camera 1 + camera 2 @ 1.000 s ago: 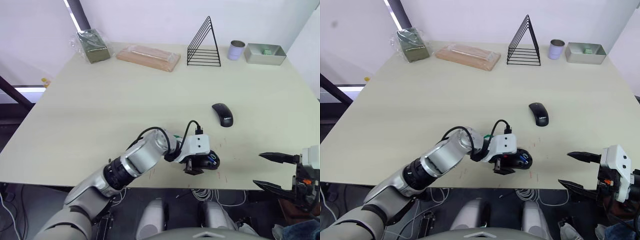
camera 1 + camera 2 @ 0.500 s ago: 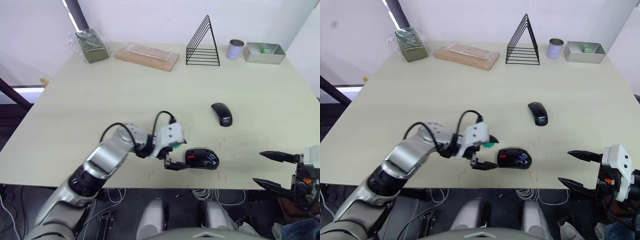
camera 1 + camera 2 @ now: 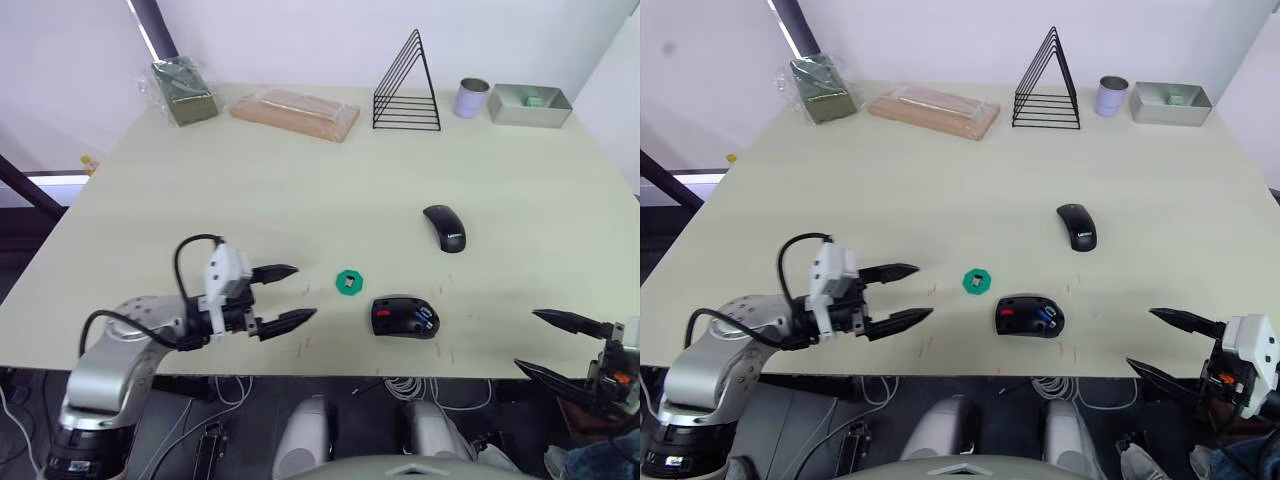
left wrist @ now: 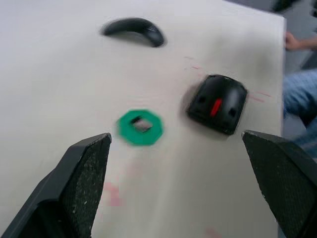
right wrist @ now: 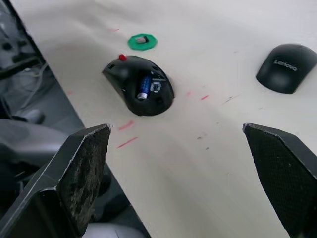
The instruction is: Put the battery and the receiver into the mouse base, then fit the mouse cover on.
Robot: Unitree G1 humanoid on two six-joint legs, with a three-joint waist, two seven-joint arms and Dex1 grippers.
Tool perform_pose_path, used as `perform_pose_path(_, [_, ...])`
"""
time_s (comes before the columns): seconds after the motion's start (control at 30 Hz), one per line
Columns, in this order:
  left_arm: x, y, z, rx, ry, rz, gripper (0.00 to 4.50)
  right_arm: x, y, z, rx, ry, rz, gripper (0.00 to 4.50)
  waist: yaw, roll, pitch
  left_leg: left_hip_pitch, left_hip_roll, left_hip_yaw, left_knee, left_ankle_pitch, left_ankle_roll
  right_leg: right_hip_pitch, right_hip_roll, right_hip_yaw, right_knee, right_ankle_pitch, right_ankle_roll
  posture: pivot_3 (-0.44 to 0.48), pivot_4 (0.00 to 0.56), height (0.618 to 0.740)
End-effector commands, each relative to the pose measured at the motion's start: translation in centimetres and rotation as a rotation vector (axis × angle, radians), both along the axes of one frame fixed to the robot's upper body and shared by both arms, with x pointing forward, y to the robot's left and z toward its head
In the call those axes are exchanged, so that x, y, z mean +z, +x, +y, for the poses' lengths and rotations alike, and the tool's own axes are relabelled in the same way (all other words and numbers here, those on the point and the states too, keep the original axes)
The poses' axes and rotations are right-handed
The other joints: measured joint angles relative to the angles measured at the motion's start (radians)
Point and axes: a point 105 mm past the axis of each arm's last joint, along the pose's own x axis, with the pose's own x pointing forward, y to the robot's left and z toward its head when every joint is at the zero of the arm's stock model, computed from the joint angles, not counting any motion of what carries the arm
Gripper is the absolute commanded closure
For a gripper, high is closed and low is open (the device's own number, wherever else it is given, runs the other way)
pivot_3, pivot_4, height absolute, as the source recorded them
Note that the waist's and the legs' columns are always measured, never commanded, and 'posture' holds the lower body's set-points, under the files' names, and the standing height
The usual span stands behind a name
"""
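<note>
Right gripper (image 3: 1168, 345): lower right of the head view, off the table's near edge, fingers spread wide and carrying nothing.

Left gripper (image 3: 290, 295): lower left of centre, well above the table (image 3: 300, 190), jaws apart and empty, pointing toward the green disc.

Mouse base (image 3: 404, 318): low centre-right, near the front edge, lying open side up with red showing at the wheel end.

Battery (image 5: 143, 87): we see the blue cylinder lying inside the base's compartment, so we judge that part done.

Green disc (image 3: 349, 282): just left of the base and apart from it; a small dark piece sits in its middle.

Receiver (image 4: 142, 124): we take that dark piece on the disc to be it, though it is too small for us to be sure.

Mouse cover (image 3: 445, 229): further back, right of centre, well apart from the base, glossy side up.

Step in hand: we judge the receiver comes next. We should come down over the disc centre, pinch narrowly on the nub alone, and lift straight so the disc does not drag along.
</note>
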Motion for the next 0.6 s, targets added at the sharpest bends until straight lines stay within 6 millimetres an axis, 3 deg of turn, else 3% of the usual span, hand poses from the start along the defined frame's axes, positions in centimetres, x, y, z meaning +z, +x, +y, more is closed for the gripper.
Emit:
perform_pose_path(0.03, [0.4,-0.2,0.8,0.001,-0.034,-0.014,0.02,1.3,0.3,-0.1,0.023,0.002,-0.067,0.0,0.002,0.001,0.001,0.0,0.0,0.0,0.0,0.0,0.0,0.0,-0.001,0.0,0.0,0.0,0.0,0.0,0.15,0.74])
perform_pose_path(0.23, [-0.5,1.1,1.6,0.057,-0.043,-0.007,0.02,1.4,0.6,0.3,0.031,0.006,-0.083,0.0,0.001,0.001,0.001,0.0,-0.001,0.0,0.0,0.0,0.0,0.0,-0.002,-0.002,0.0,0.0,0.0,0.0,0.15,0.74])
perform_pose_path(0.47, [-0.2,2.6,-0.6,0.196,-0.01,-0.112,0.02,1.9,0.7,1.0,0.049,0.022,-0.093,0.0,-0.001,0.0,0.001,0.0,-0.002,0.001,0.0,0.0,0.0,0.001,-0.003,-0.001,0.0,0.0,0.0,0.0,0.15,0.74])
perform_pose_path(0.6, [0.2,2.2,-2.9,0.25,-0.029,-0.037,0.02,2.3,0.9,0.9,0.057,0.028,-0.101,0.0,-0.001,0.0,0.001,0.0,-0.002,0.001,0.0,0.0,0.0,0.001,-0.004,-0.001,0.0,0.0,0.0,0.0,0.15,0.74])
